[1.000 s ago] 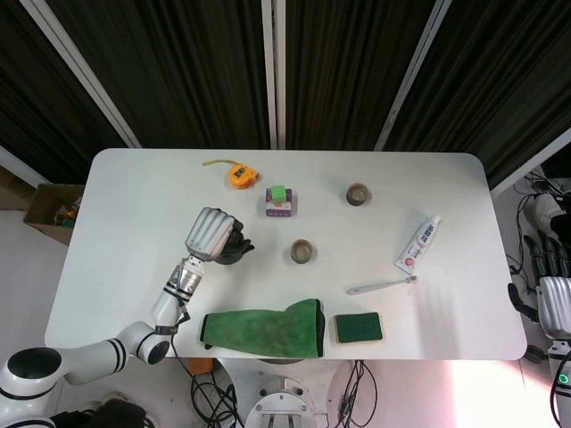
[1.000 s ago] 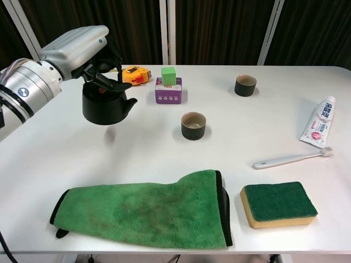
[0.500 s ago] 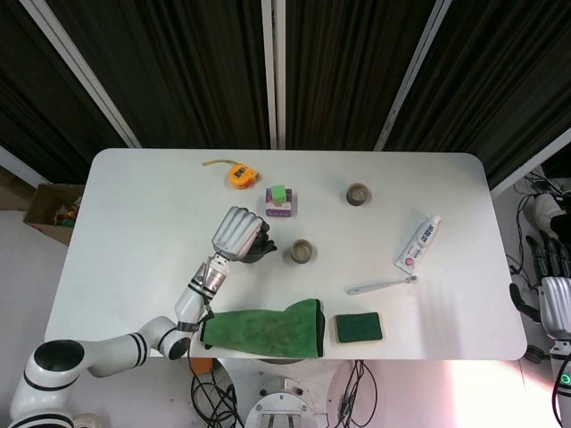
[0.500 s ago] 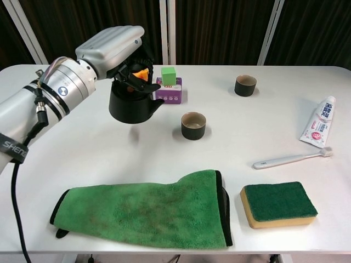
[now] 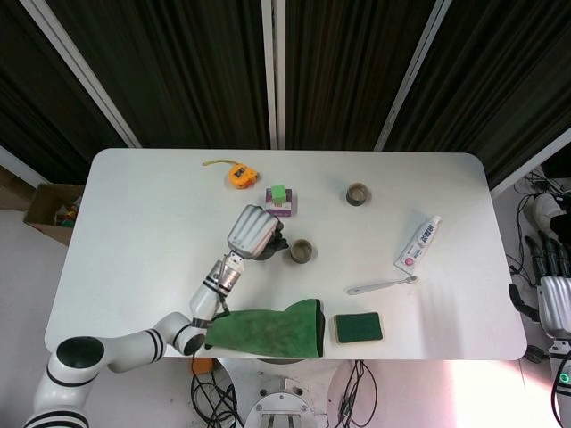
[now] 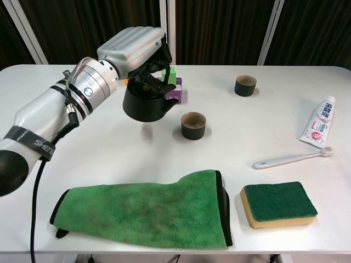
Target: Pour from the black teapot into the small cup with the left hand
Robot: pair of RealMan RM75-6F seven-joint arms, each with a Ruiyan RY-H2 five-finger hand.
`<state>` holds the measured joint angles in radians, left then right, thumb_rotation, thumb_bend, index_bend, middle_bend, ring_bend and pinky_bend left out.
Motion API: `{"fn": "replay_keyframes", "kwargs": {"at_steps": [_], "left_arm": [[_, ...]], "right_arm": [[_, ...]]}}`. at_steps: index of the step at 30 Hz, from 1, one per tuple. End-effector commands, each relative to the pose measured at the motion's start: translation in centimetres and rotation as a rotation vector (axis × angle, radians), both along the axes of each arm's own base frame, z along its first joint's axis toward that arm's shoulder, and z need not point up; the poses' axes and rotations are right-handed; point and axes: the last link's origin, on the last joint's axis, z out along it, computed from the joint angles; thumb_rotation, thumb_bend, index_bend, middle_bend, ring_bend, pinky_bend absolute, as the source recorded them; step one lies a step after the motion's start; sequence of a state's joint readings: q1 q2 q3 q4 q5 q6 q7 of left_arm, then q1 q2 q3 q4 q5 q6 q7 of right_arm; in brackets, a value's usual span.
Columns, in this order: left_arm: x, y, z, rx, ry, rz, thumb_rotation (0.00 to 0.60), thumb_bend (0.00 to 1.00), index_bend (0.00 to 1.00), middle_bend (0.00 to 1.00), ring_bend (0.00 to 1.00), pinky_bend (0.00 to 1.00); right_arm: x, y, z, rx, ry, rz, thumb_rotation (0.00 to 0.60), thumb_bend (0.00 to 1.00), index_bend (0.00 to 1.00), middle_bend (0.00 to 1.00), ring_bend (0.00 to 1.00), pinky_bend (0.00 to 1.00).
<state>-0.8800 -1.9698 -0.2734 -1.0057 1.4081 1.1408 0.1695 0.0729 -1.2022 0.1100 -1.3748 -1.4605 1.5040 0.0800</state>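
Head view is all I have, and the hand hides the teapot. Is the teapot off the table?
Observer: Yes. The chest view shows the teapot in the air, with its shadow on the table beneath.
Operator: Tipped yet?
Observer: No, it hangs about level. The left hand has its fingers gripping it from above.
Operator: Where's the spout?
Observer: The spout points toward the nearer cup and is short of its rim.

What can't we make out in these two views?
- Teapot handle and lid: hidden under the left hand in both views.
- Liquid in the teapot: not visible.
- Near cup contents: too dark to tell.
- Right hand: cut off by head view's edge, absent from chest view.
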Motion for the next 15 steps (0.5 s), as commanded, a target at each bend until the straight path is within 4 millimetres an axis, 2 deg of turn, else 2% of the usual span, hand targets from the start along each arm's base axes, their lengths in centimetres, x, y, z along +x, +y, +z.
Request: {"fn": "replay_keyframes", "kwargs": {"at_steps": [1,15], "left_arm": [[0.3,0.0,-0.2,0.001,0.002,-0.004,0.600,0.23,1.00,1.00,0.94,0.76],[2.3,0.1,-1.1,0.022,0.040,-0.049,0.600,0.24,1.00,1.00,0.94,0.76]], "right_arm": [[0.0,0.0,0.0,-0.001,0.000,0.000,0.600,0.34,0.00,0.00,0.00,0.00],[-0.3,0.0,0.1,-0.011,0.001,-0.001,0.600,0.33,0.00,0.00,0.00,0.00]]}}
